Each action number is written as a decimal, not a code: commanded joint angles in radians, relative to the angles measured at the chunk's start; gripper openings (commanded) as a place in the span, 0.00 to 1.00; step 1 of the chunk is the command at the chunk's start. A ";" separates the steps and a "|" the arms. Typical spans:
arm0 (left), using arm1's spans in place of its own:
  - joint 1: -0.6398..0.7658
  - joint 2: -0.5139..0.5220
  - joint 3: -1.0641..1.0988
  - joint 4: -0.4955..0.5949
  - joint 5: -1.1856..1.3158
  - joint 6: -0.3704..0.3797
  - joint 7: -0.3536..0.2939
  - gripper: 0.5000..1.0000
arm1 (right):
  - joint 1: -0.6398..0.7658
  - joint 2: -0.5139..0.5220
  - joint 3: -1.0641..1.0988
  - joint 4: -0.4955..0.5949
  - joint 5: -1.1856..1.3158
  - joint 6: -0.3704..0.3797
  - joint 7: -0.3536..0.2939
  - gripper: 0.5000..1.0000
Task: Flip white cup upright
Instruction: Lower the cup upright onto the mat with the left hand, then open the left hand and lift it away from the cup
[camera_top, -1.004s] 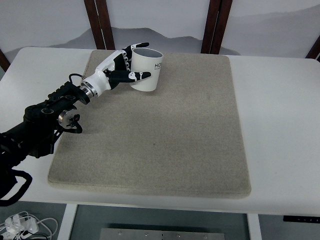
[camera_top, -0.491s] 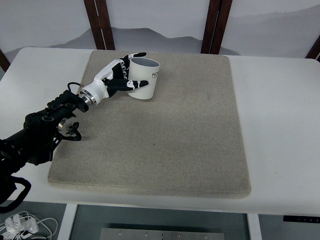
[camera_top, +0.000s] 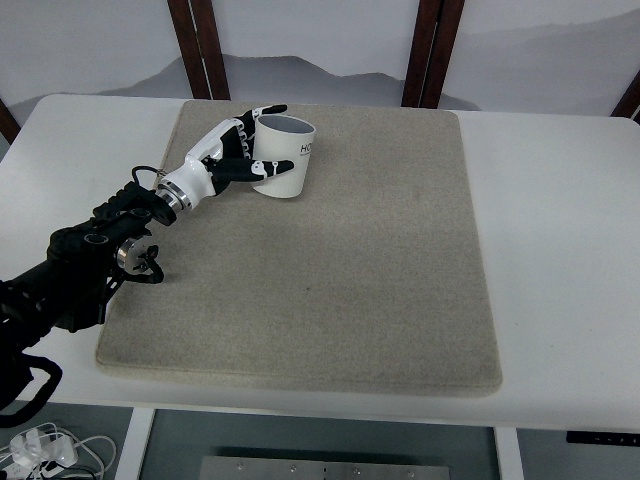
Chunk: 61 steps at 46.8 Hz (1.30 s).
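Note:
A white cup (camera_top: 282, 157) with dark lettering is held mouth up, slightly tilted, over the grey mat (camera_top: 330, 270), near the mat's far left corner. My left hand (camera_top: 240, 143) reaches in from the lower left and wraps the cup's left side. Its thumb lies along the near wall and its fingers curl around the far rim. The black forearm (camera_top: 95, 250) trails back toward the left edge. The right arm is out of the picture.
The mat lies on a white table (camera_top: 560, 250). Two dark wooden posts (camera_top: 200, 45) (camera_top: 425, 50) stand behind the table's far edge. Cables (camera_top: 45, 450) lie on the floor at the lower left.
The cup has come down toward the mat, still slightly tilted, a little left of where it was. My left hand moved with it and stays around it.

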 joint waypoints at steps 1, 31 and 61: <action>-0.001 0.000 0.000 -0.001 0.000 0.000 0.000 0.87 | 0.000 0.000 0.000 0.000 0.000 0.000 0.000 0.90; -0.005 0.012 0.005 -0.011 0.003 -0.020 0.000 0.99 | 0.000 0.000 0.000 0.000 0.000 0.000 0.000 0.90; -0.097 0.109 -0.094 -0.014 -0.026 -0.178 0.000 0.99 | 0.000 0.000 0.000 0.002 0.000 0.000 0.000 0.90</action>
